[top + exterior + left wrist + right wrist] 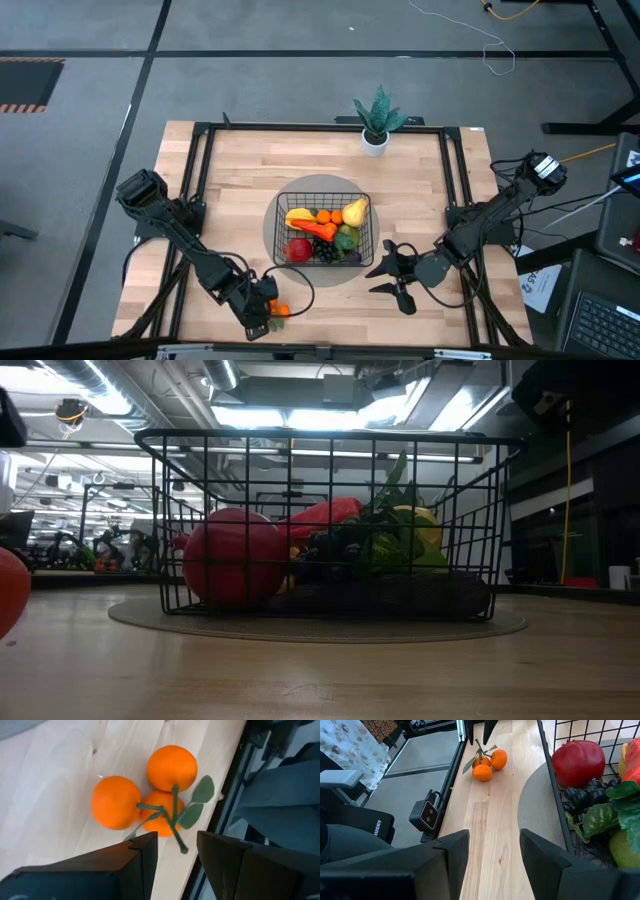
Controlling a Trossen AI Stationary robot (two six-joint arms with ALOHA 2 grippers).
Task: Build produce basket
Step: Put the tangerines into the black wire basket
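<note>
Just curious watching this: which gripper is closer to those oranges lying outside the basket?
Left. The left gripper hovers open right at the oranges; the right gripper sits open beside the basket.

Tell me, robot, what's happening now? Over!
Left gripper open, over orange cluster at table edge. Right gripper open, waiting beside rectangular black wire-mesh basket. Nothing blocking.

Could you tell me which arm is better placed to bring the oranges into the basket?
Left. The left gripper hovers open right at the oranges, while the right gripper sits farther away from them.
</note>
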